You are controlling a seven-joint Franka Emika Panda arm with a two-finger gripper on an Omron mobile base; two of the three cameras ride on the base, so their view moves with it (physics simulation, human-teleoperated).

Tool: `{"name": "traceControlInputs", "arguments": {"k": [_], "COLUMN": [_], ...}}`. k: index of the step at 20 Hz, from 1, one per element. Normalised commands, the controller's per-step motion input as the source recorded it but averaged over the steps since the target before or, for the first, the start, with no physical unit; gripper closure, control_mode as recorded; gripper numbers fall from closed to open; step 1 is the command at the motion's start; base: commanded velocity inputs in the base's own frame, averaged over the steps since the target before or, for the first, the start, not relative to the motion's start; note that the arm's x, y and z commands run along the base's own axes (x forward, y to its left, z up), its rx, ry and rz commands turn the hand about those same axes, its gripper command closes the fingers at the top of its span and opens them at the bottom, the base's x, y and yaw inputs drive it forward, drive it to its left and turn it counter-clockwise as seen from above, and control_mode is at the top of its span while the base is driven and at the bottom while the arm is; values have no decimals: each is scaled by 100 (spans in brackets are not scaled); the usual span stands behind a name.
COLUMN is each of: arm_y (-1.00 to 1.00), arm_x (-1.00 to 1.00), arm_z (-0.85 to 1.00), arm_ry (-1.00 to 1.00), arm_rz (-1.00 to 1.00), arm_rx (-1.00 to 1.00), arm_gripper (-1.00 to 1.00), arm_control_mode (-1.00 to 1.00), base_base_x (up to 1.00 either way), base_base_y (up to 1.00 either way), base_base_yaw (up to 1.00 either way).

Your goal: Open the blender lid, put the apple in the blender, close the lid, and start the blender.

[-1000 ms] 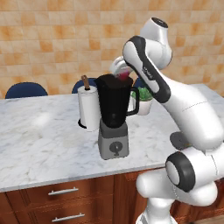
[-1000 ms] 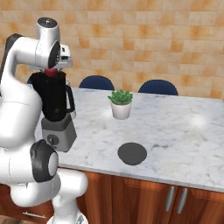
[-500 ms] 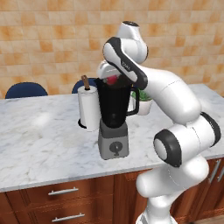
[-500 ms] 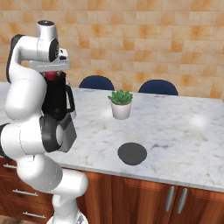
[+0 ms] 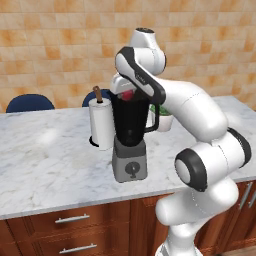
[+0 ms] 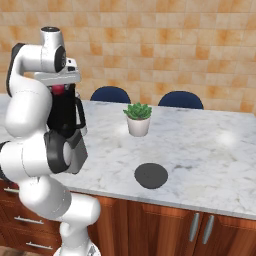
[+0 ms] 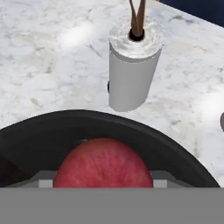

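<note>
clutter around the blender (image 5: 130,135) is light: paper-towel roll (image 5: 101,123) on its brown-pegged holder standing apart from the jar, behind it and to its left in the left base view, a potted plant (image 6: 138,118) on the marble counter (image 6: 200,150) at three o'clock of the jar in the right base view, and two blue chair backs (image 6: 111,94) beyond the counter. blender lid (image 6: 151,175) lies flat on the counter, well apart from the jar, near the front edge. gripper (image 5: 127,95) hangs over the jar's open mouth; apple (image 7: 103,169) sits at its tips, just above the black rim. fingers are hidden, so how far the claw is parted cannot be told.
</note>
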Motion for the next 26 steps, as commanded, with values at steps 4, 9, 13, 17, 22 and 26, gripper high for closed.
{"name": "traceControlInputs", "arguments": {"k": [4, 9, 13, 17, 22, 26], "arm_y": [-6, -21, -9, 0, 0, 0], "arm_x": [-15, -52, -79, -23, -1, -1], "arm_z": [-63, -51, -63, -69, -33, -2], "arm_ry": [0, 0, -5, 0, 0, 1], "arm_rz": [0, -1, -3, -1, 0, 0], "arm_rx": [0, 0, 0, 0, 0, 0], "arm_gripper": [100, 100, 100, -100, -100, -100], "arm_control_mode": [-100, -100, -100, -100, -100, -100], "base_base_x": [0, 0, 0, 0, 0, 0], "base_base_y": [0, 0, 0, 0, 0, 0], "base_base_yaw": [0, 0, 0, 0, 0, 0]}}
